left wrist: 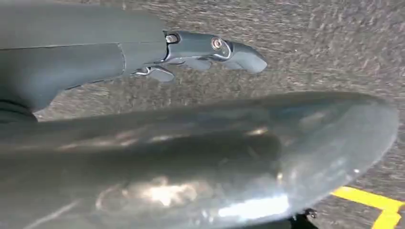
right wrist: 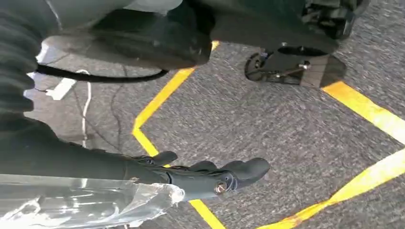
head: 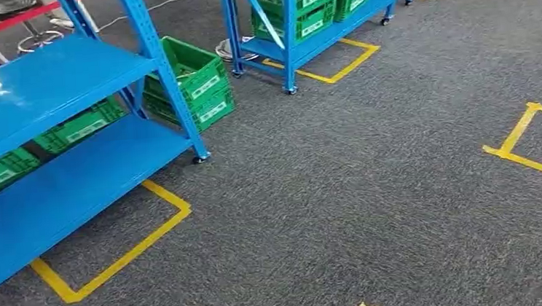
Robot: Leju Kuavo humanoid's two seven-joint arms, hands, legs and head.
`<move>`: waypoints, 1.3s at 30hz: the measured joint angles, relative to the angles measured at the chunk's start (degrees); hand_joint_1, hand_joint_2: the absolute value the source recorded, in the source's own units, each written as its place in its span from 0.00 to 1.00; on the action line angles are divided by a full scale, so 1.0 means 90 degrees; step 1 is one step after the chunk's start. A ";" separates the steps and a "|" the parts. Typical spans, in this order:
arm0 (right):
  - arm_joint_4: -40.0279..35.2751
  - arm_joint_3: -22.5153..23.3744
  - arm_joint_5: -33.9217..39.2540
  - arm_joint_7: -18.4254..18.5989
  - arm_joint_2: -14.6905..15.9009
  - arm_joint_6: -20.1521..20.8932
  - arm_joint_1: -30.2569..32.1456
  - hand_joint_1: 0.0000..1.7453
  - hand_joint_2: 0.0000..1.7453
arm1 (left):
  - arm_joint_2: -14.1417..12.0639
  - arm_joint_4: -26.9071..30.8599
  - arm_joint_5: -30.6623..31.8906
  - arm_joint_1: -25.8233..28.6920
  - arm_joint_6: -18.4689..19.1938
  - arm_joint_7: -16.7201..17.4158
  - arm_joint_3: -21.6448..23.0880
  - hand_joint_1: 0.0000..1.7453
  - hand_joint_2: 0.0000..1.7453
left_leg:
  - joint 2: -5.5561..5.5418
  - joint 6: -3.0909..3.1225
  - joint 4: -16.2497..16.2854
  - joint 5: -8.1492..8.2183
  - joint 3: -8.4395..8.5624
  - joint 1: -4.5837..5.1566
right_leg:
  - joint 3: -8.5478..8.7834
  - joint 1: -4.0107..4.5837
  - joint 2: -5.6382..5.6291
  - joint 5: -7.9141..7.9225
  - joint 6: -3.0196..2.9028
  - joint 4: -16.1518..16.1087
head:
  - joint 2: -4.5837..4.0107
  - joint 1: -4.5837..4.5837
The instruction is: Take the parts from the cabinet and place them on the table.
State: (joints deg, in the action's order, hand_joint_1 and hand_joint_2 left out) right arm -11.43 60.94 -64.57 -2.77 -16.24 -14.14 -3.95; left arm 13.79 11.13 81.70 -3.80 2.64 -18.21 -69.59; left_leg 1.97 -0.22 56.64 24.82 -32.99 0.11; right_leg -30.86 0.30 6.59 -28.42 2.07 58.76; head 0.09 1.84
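A blue shelf rack (head: pixel 44 90) on castors stands at the left of the head view, with green crates (head: pixel 193 79) behind and under it. No loose parts are visible on its shelves. My left hand (left wrist: pixel 200 50) hangs over grey carpet, fingers stretched out straight and holding nothing. My right hand (right wrist: pixel 210 176) also hangs over the carpet with its fingers stretched out. Crumpled clear plastic (right wrist: pixel 81 200) lies against that hand; whether the hand grips it is hidden.
A second blue rack (head: pixel 302 26) with green crates stands further back. Yellow tape squares (head: pixel 116 260) mark the grey carpet beside the racks and at the right (head: pixel 523 148). A red barrier tape (head: pixel 2 24) and a stool stand at the far left.
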 joint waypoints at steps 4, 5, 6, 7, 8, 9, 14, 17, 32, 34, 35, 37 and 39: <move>0.0000 -0.0002 0.0027 0.0031 -0.0007 0.0010 0.0009 0.00 1.00 | -0.0017 -0.0002 0.0000 -0.0044 -0.0010 0.0000 -0.0022 0.00 0.00 | -0.0279 0.0092 0.0000 -0.0013 -0.0019 -0.0016 | -0.0717 -0.0033 -0.0702 -0.0840 0.0089 0.1633 | -0.0002 -0.0105; 0.0000 -0.0005 0.0010 -0.0034 -0.0007 0.0000 -0.0018 0.00 1.00 | -0.0022 -0.0002 -0.0012 -0.0029 -0.0007 0.0000 -0.0034 0.00 0.00 | -0.0348 0.0092 0.0000 -0.0013 -0.0013 -0.0016 | -0.0904 -0.0027 -0.0708 -0.0965 0.0087 0.2010 | -0.0002 -0.0109; 0.0000 -0.0010 -0.0020 -0.0112 -0.0007 -0.0024 -0.0039 0.00 1.00 | -0.0027 0.0000 -0.0039 -0.0016 0.0000 -0.0002 -0.0054 0.00 0.00 | -0.0415 0.0090 0.0002 -0.0014 -0.0008 -0.0016 | -0.0956 -0.0031 -0.0708 -0.0912 0.0083 0.2091 | -0.0002 -0.0109; 0.0000 -0.0017 -0.0034 -0.0204 -0.0010 -0.0054 -0.0039 0.00 1.00 | -0.0029 -0.0002 -0.0100 -0.0009 0.0015 -0.0007 -0.0070 0.00 0.00 | -0.0509 0.0083 0.0004 -0.0019 -0.0002 -0.0019 | -0.0866 -0.0041 -0.0709 -0.0703 0.0072 0.1871 | -0.0002 -0.0109; 0.0000 -0.0032 -0.0056 -0.0285 -0.0010 -0.0078 -0.0028 0.00 1.00 | -0.0027 0.0000 -0.0180 -0.0009 0.0032 -0.0017 -0.0105 0.00 0.00 | -0.0602 0.0072 0.0007 -0.0024 0.0006 -0.0027 | -0.0658 -0.0054 -0.0732 -0.0422 0.0066 0.1431 | -0.0002 -0.0107; 0.0000 -0.0051 -0.0083 -0.0348 -0.0010 -0.0097 -0.0007 0.00 1.00 | -0.0027 0.0000 -0.0270 -0.0011 0.0036 -0.0017 -0.0148 0.00 0.00 | -0.0696 0.0054 0.0013 -0.0028 0.0016 -0.0042 | -0.0386 -0.0071 -0.0815 -0.0120 0.0059 0.0851 | 0.0000 -0.0112; 0.0007 -0.0114 -0.0124 -0.0452 -0.0022 -0.0119 -0.0007 0.00 1.00 | -0.0049 0.0000 -0.0430 0.0010 0.0036 0.0000 -0.0338 0.00 0.00 | -0.1002 -0.0166 -0.0008 -0.0118 -0.0087 -0.0057 | -0.0042 -0.0104 -0.1189 0.0060 -0.0029 0.0063 | -0.0002 -0.0104; 0.0007 -0.0124 -0.0131 -0.0457 -0.0041 -0.0124 -0.0006 0.00 1.00 | -0.0056 0.0000 -0.0447 0.0015 0.0036 0.0000 -0.0410 0.00 0.00 | -0.0489 -0.0249 0.0297 0.0138 -0.0250 -0.0013 | -0.0022 -0.0124 -0.0952 0.0113 -0.0163 0.0003 | -0.0002 -0.0007; 0.0010 -0.0223 -0.0187 -0.0284 -0.0044 -0.0070 -0.0063 0.00 1.00 | -0.0092 0.0000 -0.0153 -0.0010 -0.0087 0.0350 -0.0418 0.00 0.00 | -0.0080 0.0032 -0.0009 -0.0052 -0.0040 -0.0008 | 0.0040 -0.0009 -0.0439 -0.0242 0.0051 0.0221 | -0.0002 -0.0039; 0.0012 -0.0223 -0.0182 -0.0282 -0.0044 -0.0070 -0.0053 0.00 1.00 | -0.0083 0.0000 -0.0090 -0.0048 -0.0124 0.0376 -0.0410 0.00 0.00 | -0.0236 0.0078 -0.0009 -0.0057 -0.0046 -0.0012 | -0.0416 -0.0033 -0.0675 -0.0737 0.0082 0.1204 | -0.0002 -0.0061; 0.0012 -0.0223 -0.0180 -0.0279 -0.0044 -0.0070 -0.0048 0.00 1.00 | -0.0083 0.0000 -0.0085 -0.0049 -0.0131 0.0389 -0.0406 0.00 0.00 | -0.0308 0.0083 -0.0007 -0.0053 -0.0046 -0.0011 | -0.0664 -0.0034 -0.0703 -0.0921 0.0089 0.1694 | -0.0002 -0.0063; 0.0012 -0.0221 -0.0173 -0.0265 -0.0044 -0.0070 -0.0039 0.00 1.00 | -0.0092 0.0000 -0.0063 -0.0033 -0.0155 0.0405 -0.0406 0.00 0.00 | -0.0471 0.0081 -0.0004 -0.0054 -0.0034 -0.0012 | -0.0889 -0.0034 -0.0709 -0.0866 0.0087 0.2000 | -0.0002 -0.0059; 0.0012 -0.0221 -0.0175 -0.0246 -0.0044 -0.0061 -0.0054 0.00 1.00 | -0.0097 0.0000 -0.0019 -0.0031 -0.0163 0.0430 -0.0396 0.00 0.00 | -0.0662 0.0068 -0.0001 -0.0057 -0.0009 -0.0022 | -0.0546 -0.0058 -0.0747 -0.0260 0.0076 0.1147 | -0.0002 -0.0056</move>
State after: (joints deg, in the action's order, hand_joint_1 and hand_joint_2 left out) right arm -11.32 58.95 -66.14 -4.98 -16.63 -14.69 -4.43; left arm 12.92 11.13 81.53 -4.08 1.18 -14.34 -73.16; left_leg -3.99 0.39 56.63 24.31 -33.07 -0.09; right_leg -35.78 -0.22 -0.14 -30.76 2.76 69.08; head 0.07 1.33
